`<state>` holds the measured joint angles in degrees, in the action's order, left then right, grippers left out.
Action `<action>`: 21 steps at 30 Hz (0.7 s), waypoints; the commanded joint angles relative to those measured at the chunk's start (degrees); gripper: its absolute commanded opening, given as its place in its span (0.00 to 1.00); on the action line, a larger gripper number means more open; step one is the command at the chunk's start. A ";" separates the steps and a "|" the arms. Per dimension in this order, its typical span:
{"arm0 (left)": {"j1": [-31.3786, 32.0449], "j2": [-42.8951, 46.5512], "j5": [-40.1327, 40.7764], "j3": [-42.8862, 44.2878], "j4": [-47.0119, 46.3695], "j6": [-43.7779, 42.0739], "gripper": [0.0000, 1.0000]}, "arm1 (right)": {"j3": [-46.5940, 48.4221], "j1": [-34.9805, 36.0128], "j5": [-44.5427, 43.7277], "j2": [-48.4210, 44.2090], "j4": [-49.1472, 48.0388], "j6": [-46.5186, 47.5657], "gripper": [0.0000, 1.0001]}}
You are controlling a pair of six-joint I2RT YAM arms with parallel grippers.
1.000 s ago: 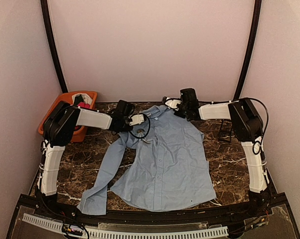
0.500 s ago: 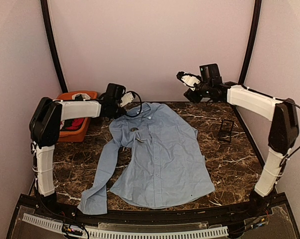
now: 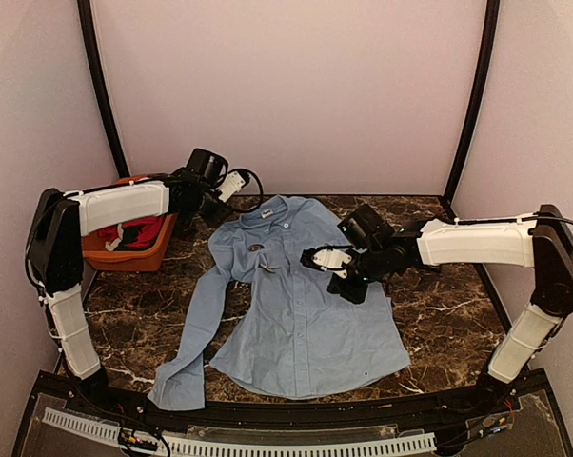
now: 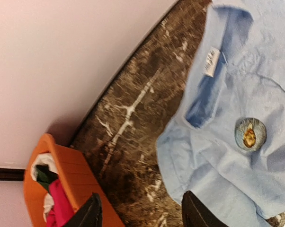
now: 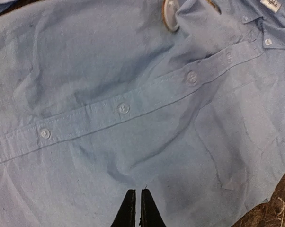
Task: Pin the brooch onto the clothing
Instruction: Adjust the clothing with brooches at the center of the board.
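Observation:
The light blue shirt (image 3: 315, 314) lies spread flat on the marble table (image 3: 439, 305), collar toward the back. The brooch (image 4: 250, 134), a round grey-blue disc with a gold centre, rests on the chest (image 3: 256, 248) just below the collar. A pale round piece (image 5: 171, 14) lies near it by the button placket (image 5: 123, 108). My left gripper (image 4: 142, 215) hovers open and empty over the table between the basket and the shirt's shoulder (image 3: 208, 208). My right gripper (image 5: 137, 208) is shut with nothing visible in it, its tips just above the shirt front (image 3: 348, 286).
An orange basket (image 3: 115, 255) with red, white and dark garments stands at the back left, close to the left gripper (image 4: 74, 175). The back wall and black corner posts (image 3: 101, 86) border the table. The left sleeve (image 3: 196, 333) trails toward the front edge.
The left gripper pulled back from the shirt's chest toward the basket and opened, leaving the brooch lying there. The right arm swung from the back right down over the shirt front and shut.

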<state>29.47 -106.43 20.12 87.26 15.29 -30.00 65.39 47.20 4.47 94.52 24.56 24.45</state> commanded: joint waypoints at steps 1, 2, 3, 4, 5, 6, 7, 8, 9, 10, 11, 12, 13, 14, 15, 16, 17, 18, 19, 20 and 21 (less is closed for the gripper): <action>-0.03 -5.43 -3.87 0.05 8.01 2.09 0.55 | -2.29 -0.20 2.16 0.86 3.10 -4.92 0.03; -0.03 -6.15 -3.82 0.43 8.36 2.16 0.55 | -2.49 -0.12 2.83 1.39 3.81 -5.11 0.03; -0.03 -7.65 -3.93 1.06 8.75 2.25 0.54 | -2.80 0.03 3.28 2.02 4.47 -5.14 0.03; -0.03 -8.31 -4.47 1.46 8.90 2.15 0.54 | -2.81 0.15 2.99 2.87 5.31 -5.15 0.03; -0.03 -9.64 -4.74 1.70 9.37 2.12 0.54 | -2.82 0.19 2.16 3.80 6.13 -4.97 0.03; -0.03 -10.27 -5.44 2.30 9.61 2.09 0.53 | -2.79 0.18 0.98 4.87 6.92 -4.84 0.03; -0.03 -11.56 -5.84 2.65 10.14 2.11 0.52 | -2.85 0.17 0.00 5.79 7.47 -4.71 0.03; -0.03 -12.20 -6.46 3.31 10.39 2.15 0.52 | -2.79 0.17 -0.59 6.98 8.20 -4.41 0.02; -0.03 -13.53 -6.70 3.77 10.88 2.15 0.51 | -2.82 0.17 -0.99 7.95 8.67 -4.13 0.02; -0.03 -14.24 -6.96 4.75 11.20 2.10 0.50 | -3.03 0.17 -1.18 8.64 8.93 -3.84 0.02; -0.03 -15.71 -6.82 5.33 12.08 1.94 0.50 | -3.28 0.11 -1.60 9.28 9.13 -3.54 0.01; -0.03 -16.43 -6.12 6.68 12.63 1.63 0.50 | -3.67 0.02 -2.26 9.84 9.30 -3.53 0.01; -0.03 -18.00 -5.34 7.34 13.86 1.44 0.49 | -4.02 -0.12 -2.88 10.22 9.55 -3.49 0.00; -0.03 -18.76 -3.68 8.66 14.98 0.76 0.48 | -4.52 -0.42 -3.17 10.43 9.73 -3.40 0.00; -0.14 -20.16 -2.54 9.26 15.45 0.44 0.48 | -5.15 -0.77 -3.74 10.54 10.00 -3.44 0.00; -0.31 -21.35 -0.34 10.39 16.15 0.02 0.47 | -5.75 -1.13 -4.14 10.40 10.17 -3.19 0.00; -0.74 -21.75 0.93 10.91 16.38 -0.11 0.46 | -6.56 -1.39 -5.38 10.04 10.25 -2.86 0.00; -1.09 -22.51 1.26 11.79 16.82 -0.09 0.45 | -7.48 -1.61 -6.51 9.64 10.09 -2.35 0.00; -1.83 -22.90 1.92 12.23 16.94 -0.08 0.44 | -8.27 -1.81 -7.47 8.58 9.78 -1.79 0.00; -2.21 -23.72 2.33 13.04 17.22 -0.26 0.42 | -9.31 -2.05 -8.65 7.79 9.38 -1.39 0.00; -2.97 -24.12 3.16 13.90 17.49 -0.47 0.42 | -10.19 -2.44 -10.20 6.67 8.91 -0.87 0.00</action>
<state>29.06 -128.75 19.18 98.65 28.25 -29.52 60.20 46.48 1.41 101.97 30.00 21.65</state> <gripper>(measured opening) 0.429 0.003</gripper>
